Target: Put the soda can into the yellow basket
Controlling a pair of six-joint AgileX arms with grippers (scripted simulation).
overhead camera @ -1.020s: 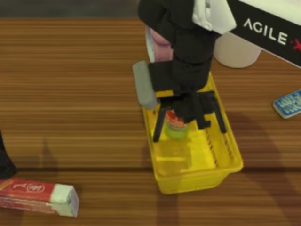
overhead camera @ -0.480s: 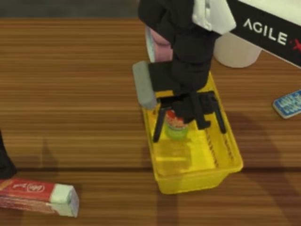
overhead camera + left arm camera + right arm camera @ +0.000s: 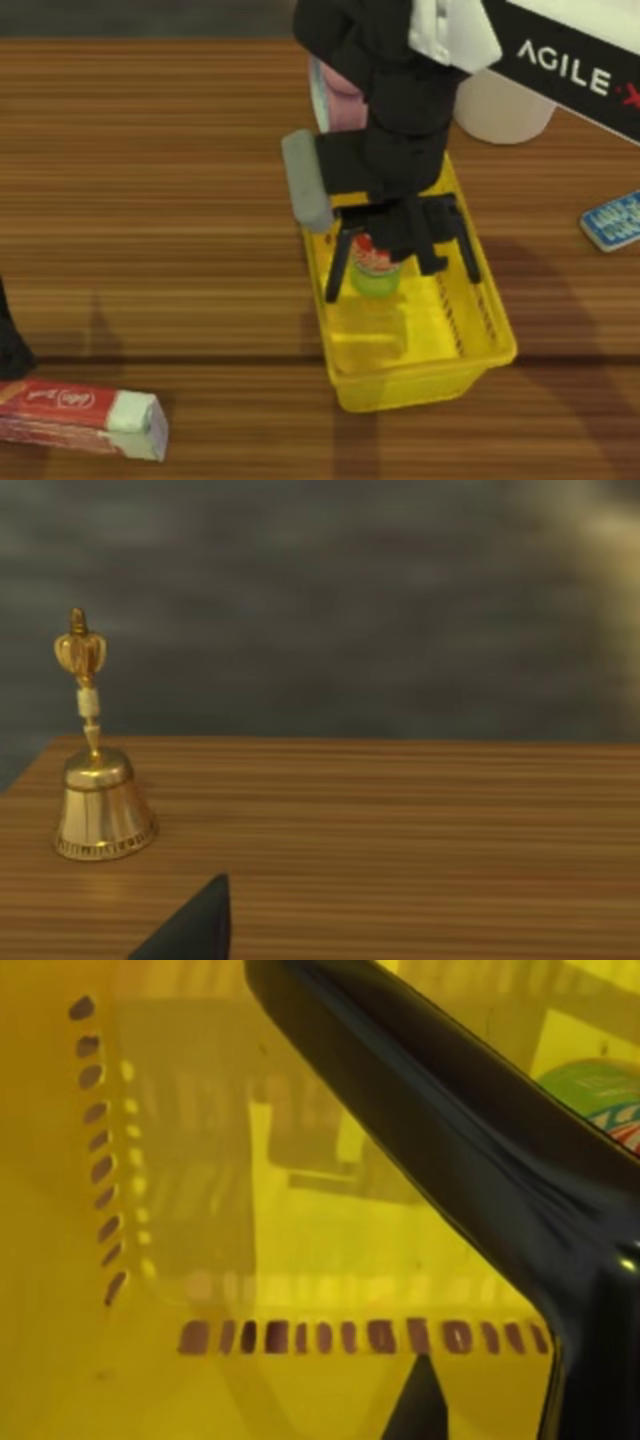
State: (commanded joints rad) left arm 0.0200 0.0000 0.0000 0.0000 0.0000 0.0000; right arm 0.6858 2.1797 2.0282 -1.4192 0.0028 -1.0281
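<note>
The right gripper (image 3: 385,262) hangs inside the bright yellow rectangular plastic shopping basket (image 3: 480,352), which has slotted sides and two black folding handles. Its dark fingers are at a black handle, not on the small cylindrical soda can (image 3: 373,270), whose red-and-white upper label sits just below the fingers and whose bright green lower half points down toward the basket floor. From above, the can is within the basket's rim, near the wall on the table's left side.

In the right wrist view, one black basket handle crosses the frame diagonally, with the green and red-and-white side of the can (image 3: 600,1095) partly hidden behind it. Beyond the handle lie the yellow floor and slotted walls of the basket (image 3: 60,1260).

Just behind the right gripper, past the basket's far rim, a pink-and-white round object (image 3: 330,95) shows beside the arm. A big white mug (image 3: 505,110) stands farther toward the table's right side, partly under the white arm link. A small blue card-like item (image 3: 612,220) lies well apart on the right.

The left arm (image 3: 10,340) is parked at the table's left edge, well away from the basket; its fingers' state cannot be told. Beside it lies a red and pale-green rectangular box (image 3: 80,415). The left wrist view shows a golden hand bell (image 3: 98,780) standing upright on the wooden table (image 3: 400,830).
</note>
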